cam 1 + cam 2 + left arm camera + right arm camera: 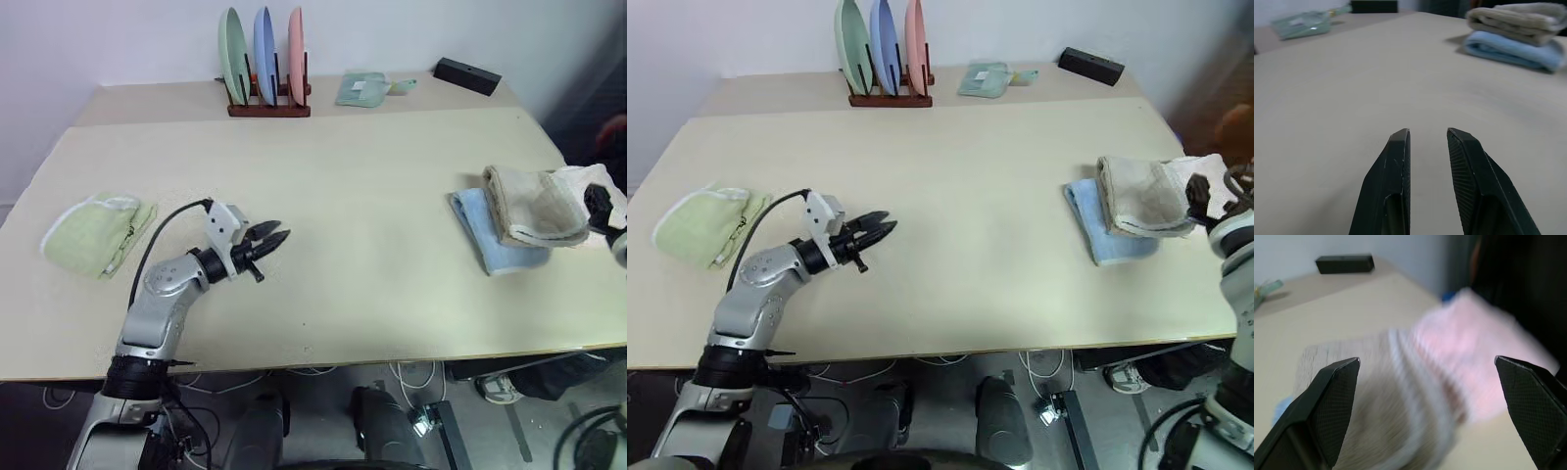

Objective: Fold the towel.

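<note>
The towel [534, 206], beige-tan with white edging, lies folded at the table's right side on top of a folded light blue towel [490, 243]. A pale pink towel [1474, 357] lies against its right end. My right gripper [1426, 361] is at the table's right edge, right by the pink towel. It is open wide, its fingers either side of the cloths, gripping nothing. My left gripper [284, 233] hovers low over the bare table at front left, pointing toward the towel [1518, 17]. Its fingers [1400, 156] are a little apart with nothing between them.
A folded light green cloth [98, 230] lies at the left edge. A wooden rack [266, 106] with three upright plates stands at the back. Beside it are a small green plastic bag and a black box [467, 75].
</note>
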